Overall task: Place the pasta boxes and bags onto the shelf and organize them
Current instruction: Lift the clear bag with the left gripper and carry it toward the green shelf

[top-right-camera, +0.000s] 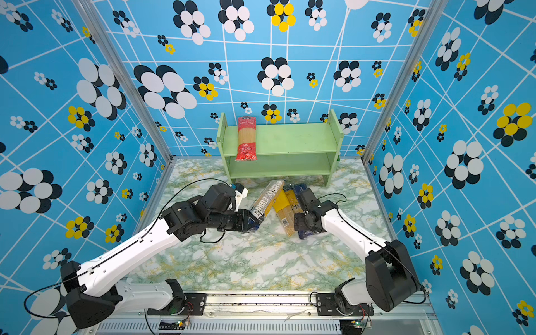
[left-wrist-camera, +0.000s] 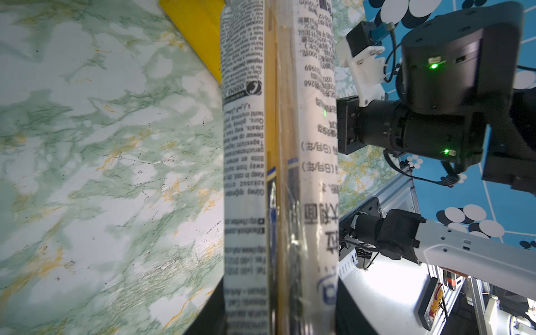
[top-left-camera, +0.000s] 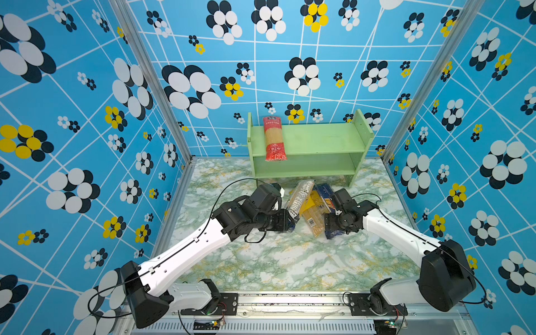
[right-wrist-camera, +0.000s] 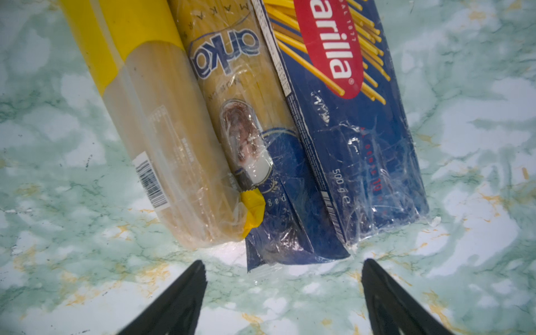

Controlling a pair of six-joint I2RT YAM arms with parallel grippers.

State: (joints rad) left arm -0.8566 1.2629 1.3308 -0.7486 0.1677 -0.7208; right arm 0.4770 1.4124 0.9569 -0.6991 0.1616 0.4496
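Left pincer [top-left-camera: 291,224] is clamped on the near end of the clear white/blue-label bag [top-left-camera: 301,197]: crinkly printed film round a spaghetti bundle, held up slanted. Right pincer [right-wrist-camera: 284,290] is spread wide and holds nothing, its black tapered tips just short of the blue-ended bag [right-wrist-camera: 261,162] and the glossy Barilla box [right-wrist-camera: 362,130]. Yellow-topped bag [right-wrist-camera: 150,116] touches alongside. These three are on the marble-print surface [top-left-camera: 275,261]. Red-ended bag [top-left-camera: 274,139] lies across the top tier of the green wooden shelf [top-left-camera: 319,136], left end, overhanging the front.

A robotics lab test booth: blue flower-printed wall panels [top-left-camera: 290,43] on aluminium posts [top-left-camera: 150,87] enclose a green marble-print tabletop [top-left-camera: 290,261], with a white-and-black left robot arm [top-left-camera: 185,258] and right robot arm [top-left-camera: 397,235] bolted to a metal rail [top-left-camera: 290,301] at its near edge.
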